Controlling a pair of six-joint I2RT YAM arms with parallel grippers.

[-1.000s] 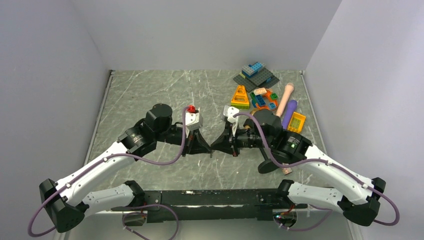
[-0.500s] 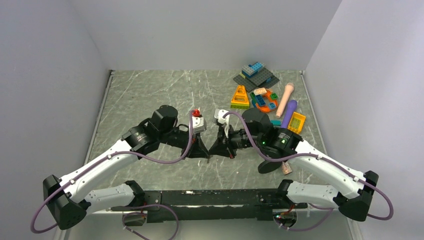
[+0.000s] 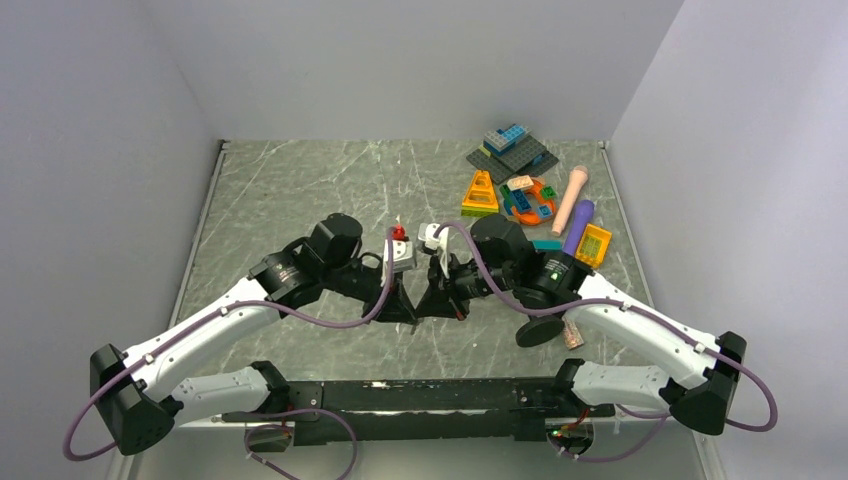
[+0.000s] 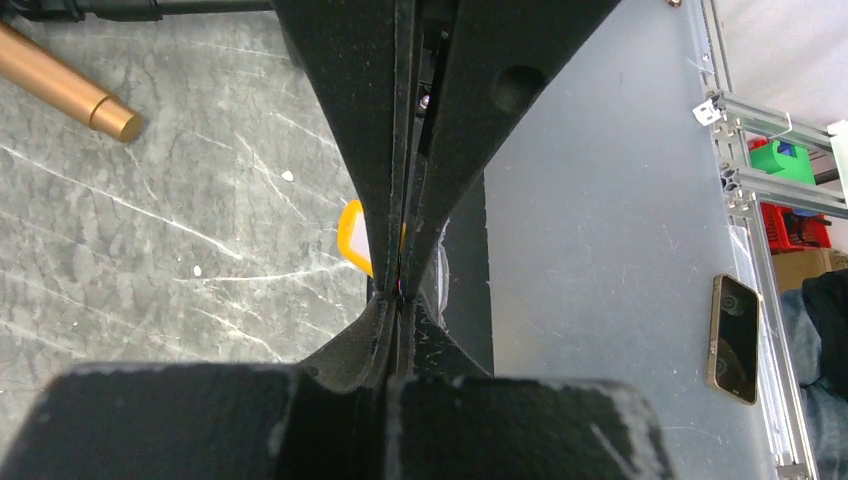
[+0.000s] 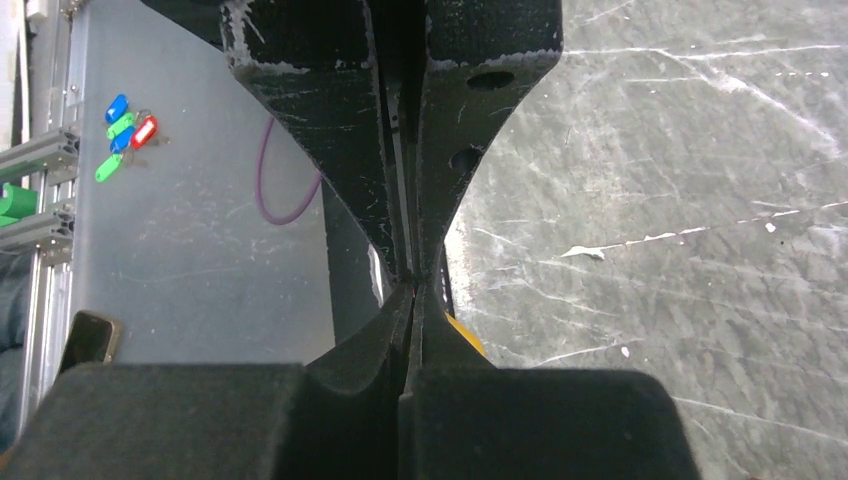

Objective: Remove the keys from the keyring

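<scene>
Top external view: seeing the left gripper [image 3: 411, 313] and the right gripper [image 3: 425, 307] meeting tip to tip just below the middle of the frame, high over the grey veined table [image 3: 290, 190] and well apart from the toy pile [image 3: 520, 190] at upper right; not resolving anything smaller at that size. Left wrist view: finding the left fingers [image 4: 365, 335] jutting up from the bottom edge, pressed together into a hairline slit, butting against the right fingers [image 4: 350, 120] jutting down from the top, likewise pressed together. Catching what looks like a key tag only as a small yellow-gold sliver just left of that meeting point, lying behind the right fingers rather than plainly between either pair of jaws. Right wrist view: spotting the same sliver peeking out just right of the closed tips, at lower centre. Failing to make out the keyring in either slit. Noting a gold microphone [image 4: 60, 80] at upper left of the left wrist view.
</scene>
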